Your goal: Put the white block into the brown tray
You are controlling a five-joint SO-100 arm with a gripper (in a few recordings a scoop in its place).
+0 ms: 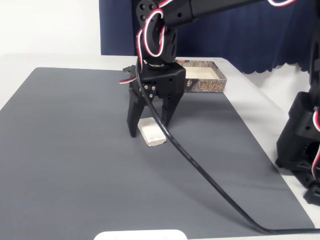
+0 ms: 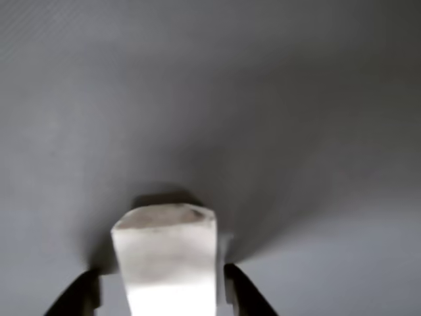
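Off-white against dark grey, that's what I'm reading on the feed: the white block [image 1: 151,131] lies flat on the grey mat [image 1: 75,150] that covers the table [image 1: 50,60], and I've got the gripper [image 1: 150,128] lowered straight over it. The fingers are spread, one to each side of the block, tips down at mat level; in the wrist view the block [image 2: 168,257] sits squarely between them with a sliver of gap on both sides, so nothing is pinched yet. I judge that's the reason for this pose: coming down vertically with the fingers astride the block's narrow width lets me close on its two long flanks rather than its ends. The block sits slightly skewed to the mat's edges in the fixed view, and the wrist seems turned to match. Looking at the block itself: a small rounded bar, matte, eraser-like, corners softened, the far end showing a faint smudge of darker marking in the wrist view. It looks light and a little grippy, so a modest squeeze should hold it, I reckon. The brown tray [image 1: 205,80] waits behind the arm, toward the far edge of the mat, well apart from the block, its wood-grain wall with printed marks facing the fixed camera and its pale inside open upward. A black cable [image 1: 200,170] trails across the mat in front; I'd watch that it doesn't drag on the lift.
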